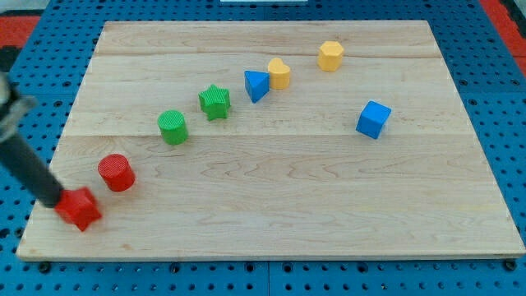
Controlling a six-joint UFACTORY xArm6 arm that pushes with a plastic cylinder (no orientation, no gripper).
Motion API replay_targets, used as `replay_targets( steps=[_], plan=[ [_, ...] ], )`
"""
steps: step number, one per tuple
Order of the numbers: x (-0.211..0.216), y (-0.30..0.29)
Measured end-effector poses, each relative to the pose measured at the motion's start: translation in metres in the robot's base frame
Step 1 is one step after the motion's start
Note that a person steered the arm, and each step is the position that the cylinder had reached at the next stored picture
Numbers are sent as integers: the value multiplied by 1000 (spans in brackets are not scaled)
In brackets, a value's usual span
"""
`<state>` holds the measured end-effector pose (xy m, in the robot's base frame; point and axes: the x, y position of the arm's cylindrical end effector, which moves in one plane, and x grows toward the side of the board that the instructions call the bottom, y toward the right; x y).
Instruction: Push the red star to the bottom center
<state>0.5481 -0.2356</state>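
Observation:
The red star (pixel 80 209) lies near the board's bottom left corner. My tip (pixel 56 200) is at the end of the dark rod that comes in from the view's left, and it touches the star's left side. A red cylinder (pixel 117 172) stands just up and right of the star, apart from it.
A green cylinder (pixel 173 127), a green star (pixel 214 101), a blue triangular block (pixel 256 85), a yellow heart-like block (pixel 279 72) and a yellow hexagon (pixel 330 55) run diagonally up to the right. A blue cube (pixel 373 119) sits at the right. The wooden board (pixel 288 214) lies on a blue pegboard.

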Motion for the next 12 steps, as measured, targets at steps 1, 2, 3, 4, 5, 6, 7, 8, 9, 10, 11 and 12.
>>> replay_targets(
  steps=[1, 2, 3, 4, 5, 6, 7, 8, 9, 10, 11, 12],
  plan=[
    [6, 20],
    [9, -69],
    [56, -51],
    [49, 24],
    [24, 63],
    [17, 125],
    [-24, 175],
    [-52, 240],
    [-63, 300],
    [-77, 366],
    [-121, 366],
    [-164, 366]
  ],
)
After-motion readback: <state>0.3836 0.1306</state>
